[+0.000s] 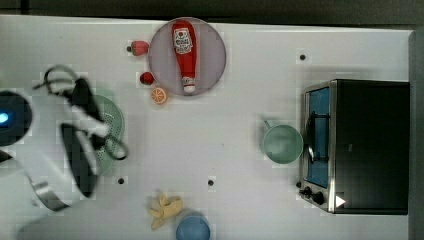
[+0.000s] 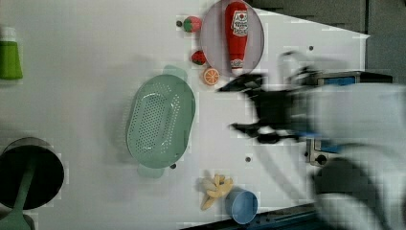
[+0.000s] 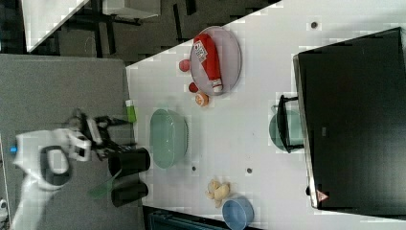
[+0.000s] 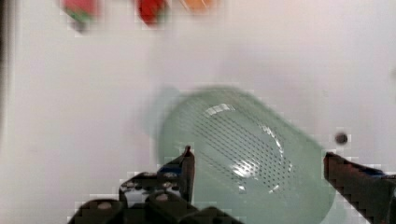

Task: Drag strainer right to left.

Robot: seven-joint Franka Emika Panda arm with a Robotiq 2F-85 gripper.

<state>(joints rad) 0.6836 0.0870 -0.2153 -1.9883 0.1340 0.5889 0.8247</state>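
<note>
The strainer (image 2: 160, 122), a pale mint-green oval colander with a dotted centre, lies on the white table (image 2: 86, 96) left of the middle in the left view. In the top view the strainer (image 1: 114, 119) sits at the top view's left, partly covered by my arm. My gripper (image 4: 259, 161) hangs above the bowl of the strainer (image 4: 243, 154), jaws wide open, one finger (image 4: 188, 163) over one side and the other over the opposite rim. Nothing is between them. In the left view the gripper (image 2: 227, 108) appears raised, to the strainer's right.
A plate (image 1: 215, 55) carries a ketchup bottle (image 1: 185, 52), with two strawberries (image 1: 140, 48) and an orange slice (image 1: 159, 95) beside it. A mint cup (image 1: 282, 144) stands by the toaster oven (image 1: 365, 145). A banana (image 1: 165, 210) and a blue bowl (image 1: 192, 229) lie near the table's edge.
</note>
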